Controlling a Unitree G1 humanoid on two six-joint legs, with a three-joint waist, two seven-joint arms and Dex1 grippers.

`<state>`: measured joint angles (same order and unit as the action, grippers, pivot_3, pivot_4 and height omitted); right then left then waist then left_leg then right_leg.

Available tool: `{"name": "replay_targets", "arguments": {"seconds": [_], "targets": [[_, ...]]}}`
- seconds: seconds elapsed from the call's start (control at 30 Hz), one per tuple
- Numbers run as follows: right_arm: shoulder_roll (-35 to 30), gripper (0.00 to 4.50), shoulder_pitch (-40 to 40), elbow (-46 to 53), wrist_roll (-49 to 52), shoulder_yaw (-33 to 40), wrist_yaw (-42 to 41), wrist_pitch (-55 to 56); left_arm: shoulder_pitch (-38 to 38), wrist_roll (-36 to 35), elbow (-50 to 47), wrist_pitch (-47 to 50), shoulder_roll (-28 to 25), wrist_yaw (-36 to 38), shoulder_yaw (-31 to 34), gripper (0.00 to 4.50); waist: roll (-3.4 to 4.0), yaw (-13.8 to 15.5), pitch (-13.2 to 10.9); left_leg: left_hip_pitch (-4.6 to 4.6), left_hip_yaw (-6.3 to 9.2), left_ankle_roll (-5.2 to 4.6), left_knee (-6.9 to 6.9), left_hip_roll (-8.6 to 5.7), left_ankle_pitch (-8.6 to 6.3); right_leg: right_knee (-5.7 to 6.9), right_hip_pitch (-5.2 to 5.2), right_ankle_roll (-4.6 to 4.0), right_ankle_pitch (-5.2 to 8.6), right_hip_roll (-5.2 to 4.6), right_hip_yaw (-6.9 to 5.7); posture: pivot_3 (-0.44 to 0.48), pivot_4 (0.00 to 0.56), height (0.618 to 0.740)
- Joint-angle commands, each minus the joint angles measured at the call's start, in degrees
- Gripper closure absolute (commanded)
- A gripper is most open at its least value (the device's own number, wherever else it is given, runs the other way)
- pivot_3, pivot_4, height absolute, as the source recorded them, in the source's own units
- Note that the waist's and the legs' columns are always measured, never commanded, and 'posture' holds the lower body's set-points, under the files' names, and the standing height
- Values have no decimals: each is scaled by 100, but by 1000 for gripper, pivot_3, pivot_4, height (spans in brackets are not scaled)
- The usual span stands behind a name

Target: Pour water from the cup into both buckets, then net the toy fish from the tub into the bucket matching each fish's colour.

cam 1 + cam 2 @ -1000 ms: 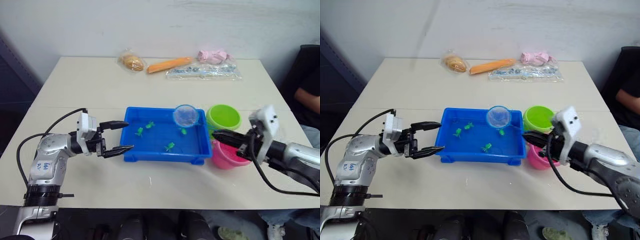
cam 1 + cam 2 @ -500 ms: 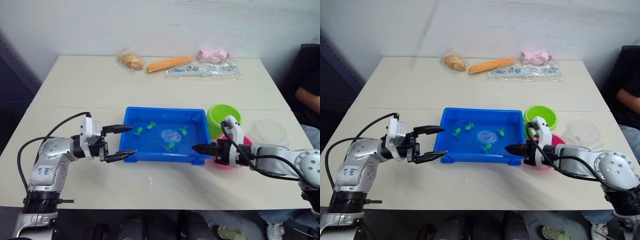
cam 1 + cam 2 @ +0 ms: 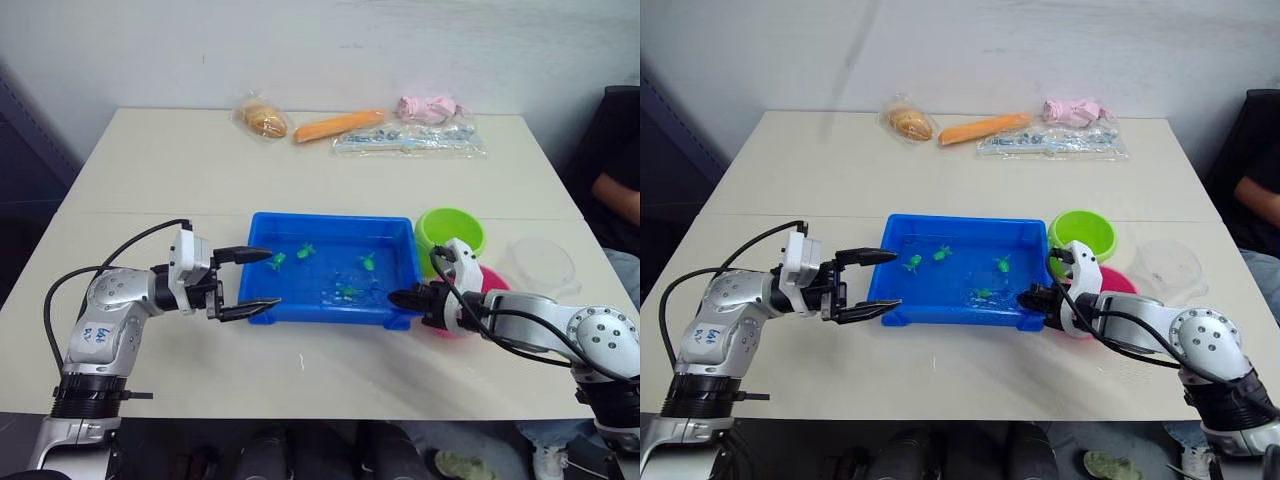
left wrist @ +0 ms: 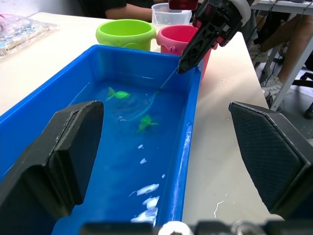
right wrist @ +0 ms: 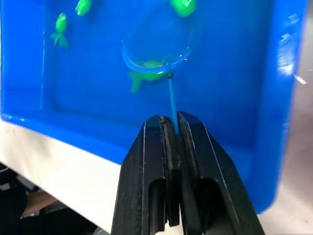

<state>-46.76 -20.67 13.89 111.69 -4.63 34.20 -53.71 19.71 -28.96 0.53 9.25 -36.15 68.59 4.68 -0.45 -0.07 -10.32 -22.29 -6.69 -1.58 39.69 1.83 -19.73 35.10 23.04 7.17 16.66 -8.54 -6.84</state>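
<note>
Back of bench: a bagged bun (image 3: 263,121), a carrot (image 3: 338,127), a pink bundle (image 3: 428,107) and a clear packet (image 3: 408,140) lie along the far edge of the bench (image 3: 200,180), well apart from the tub.
Person: a dark sleeve and an arm (image 3: 612,185) show at the bench's right edge.
Tub: the blue tub (image 3: 262,302) sits mid-bench and holds water and four green fish (image 3: 306,251).
Buckets: the green bucket (image 3: 450,232) stands just beside the tub's far right corner; the pink bucket (image 3: 487,284) stands nearer, beside the tub's right end, partly hidden by the right arm.
Cup: the clear cup (image 3: 542,262) stands on the bench to the right of both buckets.
In the way: the tub's right wall lies between the right hand and the fish; the net's handle reaches over it.
Right hand: the right hand (image 5: 169,128) has its fingers pressed together on the thin blue handle of the net (image 5: 157,46), at the tub's near right corner.
Net: its hoop is down in the water, over one green fish (image 5: 146,76).
Left hand: the left hand (image 3: 250,282) is spread wide and holds nothing, at the tub's left end; one finger is above the rim, the other is in front of the tub's near corner.
</note>
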Motion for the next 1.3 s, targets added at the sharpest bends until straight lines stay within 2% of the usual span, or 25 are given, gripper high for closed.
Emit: {"name": "replay_targets", "arguments": {"seconds": [0.03, 0.1, 0.23, 0.4, 0.7, 0.87, 0.97, 1.1, 1.3], "targets": [[-24, 4500, -17, 74, 99, 166, 143, 88, 92, -17, -74, -81, 38, 39, -4, 68, 0, -1, 0, 0, 0, 0, 0, 0, 0, 0, 0, 0, 0, 0, 0, 0, 150, 740], [4, 4500, -35, 104, -112, 190, 98, 86, 108, -13, -56, -91, 48, 41, -21, 68, 0, -1, 0, 0, 0, 0, 0, 0, 0, 0, 0, 0, 0, 0, 0, 0, 150, 740], [88, 4500, -83, 450, -1474, 263, -826, 129, 148, -5, -11, -109, 78, 32, -50, 68, 0, 2, 0, -1, -2, -1, 0, 0, 0, -1, 2, 1, -1, 0, 2, 0, 150, 740], [112, 4500, 198, 910, -2426, 472, -1860, 223, 176, 6, 11, -114, 109, 43, -62, 68, 0, 11, 0, -13, -3, -1, -1, 0, 0, 2, 19, 2, -1, 1, 2, 0, 150, 740], [-151, 4500, 782, 1670, -2328, 1309, -2561, 107, 259, -2, 80, -99, 122, 93, -93, 68, 0, 15, 0, -14, -6, -2, -1, -2, 0, 3, 22, 4, -2, 1, 4, 0, 150, 740], [-574, 4500, 1326, 1890, -2189, 2152, -2809, 129, 346, -40, 147, -91, 168, 94, -81, 68, 0, 55, 0, -14, -8, -5, -2, -5, -2, -3, 21, 7, -4, 0, 7, 0, 150, 740], [-897, 4500, 1704, 1752, -2197, 2991, -3093, 92, 432, -58, 196, -72, 237, 64, -88, 68, 0, 84, 0, -13, -10, -5, -2, -5, -2, -2, 21, 8, -5, 1, 11, 0, 150, 740], [-1238, 4500, 2157, 1433, -2568, 3898, -3652, -1, 570, -16, 302, -84, 365, 54, -150, 68, 0, 146, 0, -12, -13, -7, -1, -6, -1, -3, 20, 12, -7, 3, 13, 0, 150, 740], [-1281, 4500, 2378, 1086, -3636, 4227, -4246, 195, 724, 30, 432, -139, 533, 67, -245, 68, -2, 146, 1, -11, -17, -9, -1, -7, 0, -4, 19, 15, -9, 7, 19, 0, 150, 740]]}}
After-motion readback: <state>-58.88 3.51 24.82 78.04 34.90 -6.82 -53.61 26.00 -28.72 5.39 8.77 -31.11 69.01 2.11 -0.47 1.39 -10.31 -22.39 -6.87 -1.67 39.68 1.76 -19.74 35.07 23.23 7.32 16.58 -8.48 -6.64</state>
